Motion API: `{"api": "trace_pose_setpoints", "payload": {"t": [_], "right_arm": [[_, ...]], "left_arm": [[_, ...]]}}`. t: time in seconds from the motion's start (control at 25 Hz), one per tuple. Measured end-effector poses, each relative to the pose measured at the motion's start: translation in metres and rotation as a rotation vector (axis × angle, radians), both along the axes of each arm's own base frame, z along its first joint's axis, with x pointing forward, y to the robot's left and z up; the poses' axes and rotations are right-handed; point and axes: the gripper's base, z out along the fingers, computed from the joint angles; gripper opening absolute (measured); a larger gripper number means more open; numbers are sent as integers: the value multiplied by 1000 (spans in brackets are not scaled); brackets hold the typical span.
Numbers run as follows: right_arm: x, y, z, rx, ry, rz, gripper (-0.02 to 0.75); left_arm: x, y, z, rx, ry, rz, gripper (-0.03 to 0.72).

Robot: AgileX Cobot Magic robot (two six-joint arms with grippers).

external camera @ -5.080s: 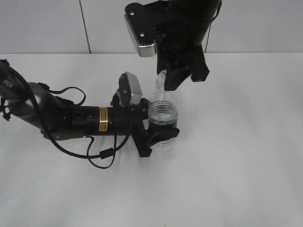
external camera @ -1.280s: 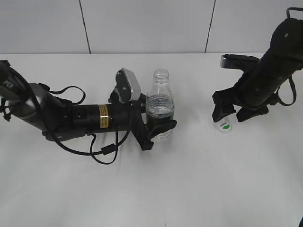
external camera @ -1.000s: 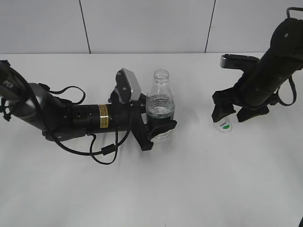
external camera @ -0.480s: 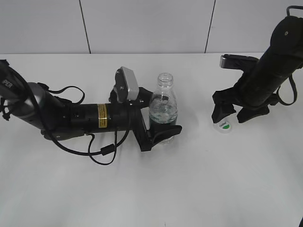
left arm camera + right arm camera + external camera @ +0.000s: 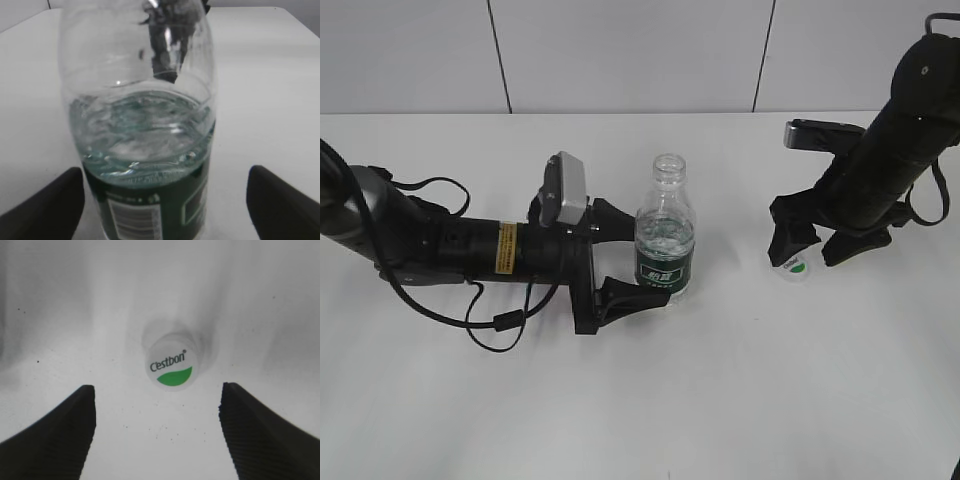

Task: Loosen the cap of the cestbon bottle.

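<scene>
Standing alone on the white table (image 5: 740, 400), the bottle (image 5: 665, 245) is no longer clamped: half a second ago the left claw (image 5: 620, 262) was closed round its lower body, and now the left arm has drawn back toward the left edge with its jaws spread wide, 1 finger on each side of the bottle and neither touching it. The bottle's neck is bare. That reads as the job being finished, with the arms clearing away.

The right claw (image 5: 828, 238) hangs over the cap (image 5: 794, 267), which lies on the table well to the right of the bottle; its jaws are wide apart and empty, as they were a second ago.

The bottle's dark green label carries white lettering and a barcode, too small to read. The cap's white top reads "C'estbon" above a green segment in the right wrist view (image 5: 172, 363).
</scene>
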Motion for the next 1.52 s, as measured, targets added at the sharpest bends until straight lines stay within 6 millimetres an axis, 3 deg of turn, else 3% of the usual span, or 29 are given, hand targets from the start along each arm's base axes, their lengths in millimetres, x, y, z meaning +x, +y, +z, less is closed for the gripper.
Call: {"api": "trace_pose_setpoints", "payload": {"t": [0.48, 0.8, 1.0, 1.24, 1.52], "right_arm": [[-1, 0, 0, 0, 13, 8, 588], [-2, -1, 0, -10, 10, 22, 588], [-3, -4, 21, -33, -56, 49, 588], [-5, -11, 49, -106, -162, 107, 588], [-6, -18, 65, -194, -229, 168, 588]], "left_arm": [[4, 28, 4, 129, -3, -60, 593], [13, 44, 26, 243, -41, 1, 591], [19, 54, 35, 385, -86, 58, 591], [36, 75, 54, 627, -204, 271, 591], [53, 112, 81, 866, -263, 685, 575]]}}
